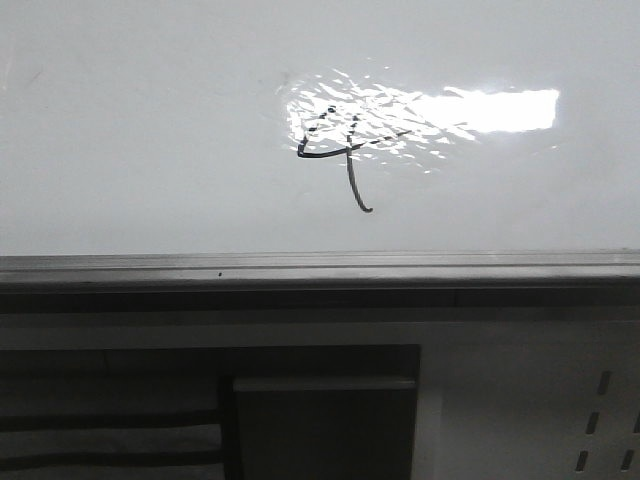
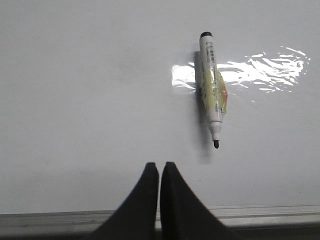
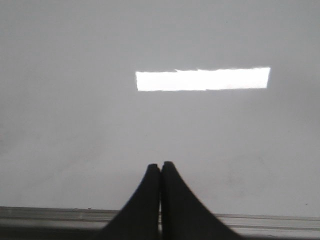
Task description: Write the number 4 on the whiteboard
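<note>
**A:** Where's the 4 (image 1: 338,150) at? Looks drawn already.

**B:** Yep, from where I'm driving it sits on the board (image 1: 130,150), right in the glare patch, downstroke hooking toward the frame (image 1: 320,266). My guess is the writing's done. Neither wrist cam picks it up, though.

**A:** And the marker?

**B:** Marker (image 2: 212,89) is lying flat on the board, uncapped, just ahead of the left gripper (image 2: 159,165) and a bit off to one side. Long axis runs roughly straight away from the fingers, tip end nearest them. Not touching.

**A:** Grippers?

**B:** Both closed up tight, nothing in them. Right gripper (image 3: 160,165) only sees bare board and a light reflection, so left is clearly the nearer arm. Nothing in the way.
</note>
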`<state>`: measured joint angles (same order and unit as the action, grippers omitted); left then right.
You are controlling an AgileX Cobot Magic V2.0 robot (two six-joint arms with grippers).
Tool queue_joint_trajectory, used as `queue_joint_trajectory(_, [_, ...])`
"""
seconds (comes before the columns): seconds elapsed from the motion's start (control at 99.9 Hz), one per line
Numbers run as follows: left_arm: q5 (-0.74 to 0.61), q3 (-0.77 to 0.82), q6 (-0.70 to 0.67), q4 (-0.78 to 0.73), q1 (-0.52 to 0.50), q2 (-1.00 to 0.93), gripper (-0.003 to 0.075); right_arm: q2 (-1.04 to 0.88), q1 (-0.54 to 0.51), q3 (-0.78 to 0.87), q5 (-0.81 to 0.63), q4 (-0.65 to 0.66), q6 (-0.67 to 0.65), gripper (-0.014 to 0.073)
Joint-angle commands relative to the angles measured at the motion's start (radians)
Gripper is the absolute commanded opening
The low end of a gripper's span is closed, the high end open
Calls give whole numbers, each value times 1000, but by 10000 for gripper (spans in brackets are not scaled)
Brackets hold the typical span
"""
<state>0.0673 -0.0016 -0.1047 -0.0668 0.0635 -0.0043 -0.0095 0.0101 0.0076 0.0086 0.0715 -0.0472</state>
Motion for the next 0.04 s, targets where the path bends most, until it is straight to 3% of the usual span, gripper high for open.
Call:
queue_joint_trajectory(0.0, [-83,27,-5,0,-2,-28,-20,-21,-5,21,-89,-3,4,-72])
queue_joint_trajectory(0.03, [-83,27,-5,0,-2,-28,-20,-21,-5,21,-89,-3,4,-72])
